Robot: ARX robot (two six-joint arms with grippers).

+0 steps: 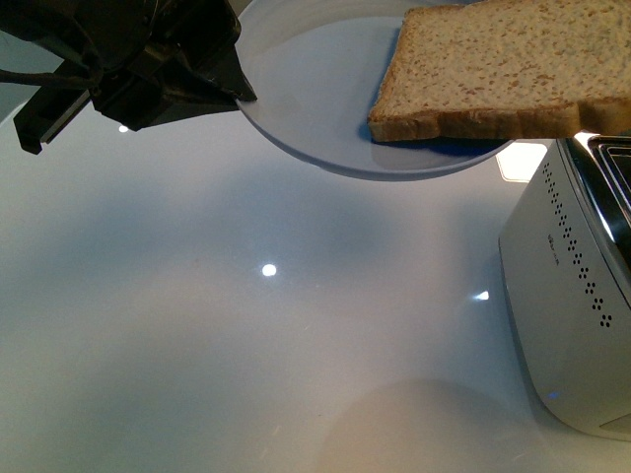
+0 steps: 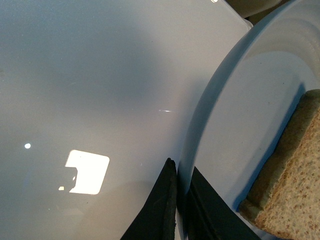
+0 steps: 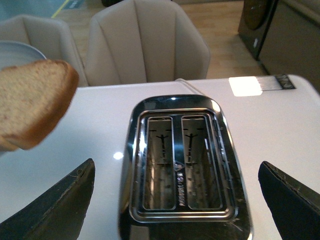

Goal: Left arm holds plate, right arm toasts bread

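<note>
Left fingers (image 2: pixel 165 205) are pinching the plate (image 1: pixel 315 89) by its rim, up off the surface (image 1: pixel 246 345), just beside the toaster (image 1: pixel 567 315). Bread (image 1: pixel 503 69) lies on the plate, one edge hanging out toward the toaster. Right fingers (image 3: pixel 60 210) are spread wide above the toaster's slots.

The table (image 1: pixel 246 345) is lying bare across the left and centre, giving wide room for passing. At the right, the toaster (image 1: pixel 572 296) is blocking the near side. Higher up, the plate (image 1: pixel 325 158), pinched at its rim by the left gripper (image 1: pixel 240 96), is hanging over the far part, and the bread (image 1: pixel 493 69) is jutting past its right rim, close to the toaster's top. Both slots (image 3: pixel 159 162) are standing empty and uncovered, with the right gripper (image 3: pixel 176 167) spreading wide above them. Chairs (image 3: pixel 147 40) are closing off the far edge.
</note>
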